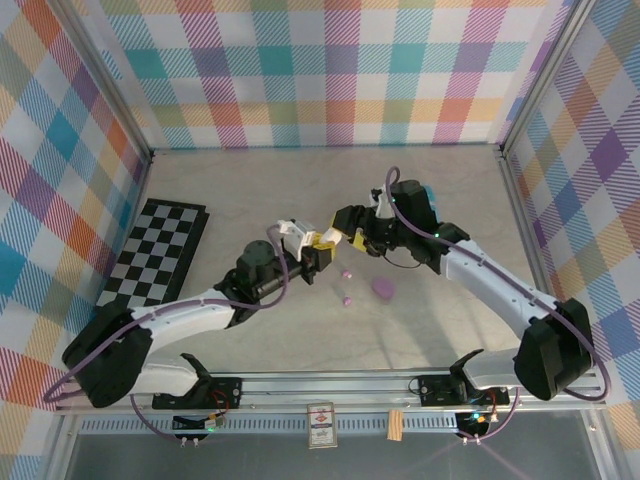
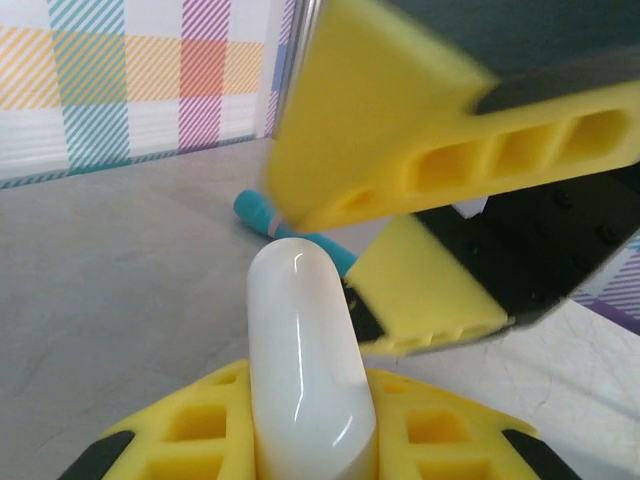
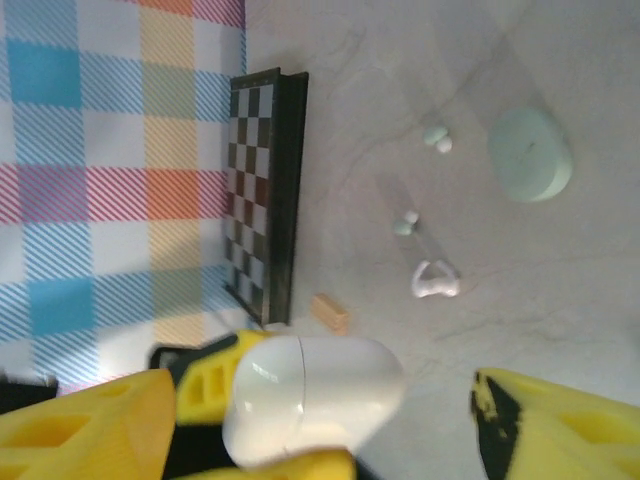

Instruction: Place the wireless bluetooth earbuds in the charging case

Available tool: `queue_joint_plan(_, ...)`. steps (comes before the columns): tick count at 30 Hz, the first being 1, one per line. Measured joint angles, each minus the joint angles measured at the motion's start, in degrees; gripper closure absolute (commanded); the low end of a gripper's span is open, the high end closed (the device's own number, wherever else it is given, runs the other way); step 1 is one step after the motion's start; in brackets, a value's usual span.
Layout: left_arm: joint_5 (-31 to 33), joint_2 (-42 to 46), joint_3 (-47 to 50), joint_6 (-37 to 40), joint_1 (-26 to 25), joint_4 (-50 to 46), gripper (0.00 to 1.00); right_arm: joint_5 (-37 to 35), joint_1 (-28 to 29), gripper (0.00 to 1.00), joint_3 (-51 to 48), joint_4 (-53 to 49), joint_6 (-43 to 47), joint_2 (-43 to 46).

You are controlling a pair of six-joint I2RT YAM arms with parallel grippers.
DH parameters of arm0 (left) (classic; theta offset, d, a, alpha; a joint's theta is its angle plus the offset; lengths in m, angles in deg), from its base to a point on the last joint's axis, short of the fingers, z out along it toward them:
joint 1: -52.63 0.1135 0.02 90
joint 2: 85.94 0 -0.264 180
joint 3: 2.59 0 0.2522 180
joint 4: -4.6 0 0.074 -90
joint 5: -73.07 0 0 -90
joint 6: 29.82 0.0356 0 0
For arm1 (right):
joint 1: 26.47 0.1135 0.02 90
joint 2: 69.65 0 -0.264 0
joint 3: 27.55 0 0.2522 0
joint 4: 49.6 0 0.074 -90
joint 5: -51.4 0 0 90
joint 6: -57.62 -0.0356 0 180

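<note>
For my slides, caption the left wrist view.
Left pincer grips a white charging case; right pincer open close by, teal cylinder behind.

place: robot lab test cell | signs: plaid panel walls (image 1: 330, 70), aluminium frame post (image 1: 512, 135), left arm (image 1: 190, 315) and right arm (image 1: 490, 280) bolted to rail (image 1: 330, 383), pale counter (image 1: 300, 180)

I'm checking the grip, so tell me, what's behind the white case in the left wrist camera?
A teal cylinder lies on the table behind the white case, partly covered by the right hand's yellow fingers. The left hand's yellow pads hide the case's base.
</note>
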State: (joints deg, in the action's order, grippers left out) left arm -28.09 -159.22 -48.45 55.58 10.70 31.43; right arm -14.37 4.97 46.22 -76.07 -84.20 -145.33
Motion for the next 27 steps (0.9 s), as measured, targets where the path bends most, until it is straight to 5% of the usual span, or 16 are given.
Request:
queue_joint_plan(2, -4.94, 3.56, 0.00, 0.39, 2.82, -3.08, 0.88, -1.46, 0.00, 0.25, 2.73, -4.24, 9.88, 1.99)
queue_joint_plan(6, -14.47, 10.25, -1.27, 2.78, 7.43, -11.15, 0.89, -1.20, -0.17, 0.16, 8.00, -13.16, 29.94, 6.08)
queue_joint_plan(14, -32.13, 13.49, -10.82, 10.21, 10.97, -28.81, 0.90, 7.87, -0.04, 0.15, 14.43, -28.11, 68.37, 7.96)
queue_joint_plan(20, -40.85, 11.39, -14.47, 11.56, 10.97, -33.16, 0.90, 13.55, 1.70, 0.35, 24.65, -35.34, 82.95, -0.09)
queue_joint_plan(27, -43.91, 11.41, -14.62, 11.47, 10.97, -33.20, 0.90, 17.40, 3.93, 0.46, 27.87, -38.29, 88.35, -5.95)
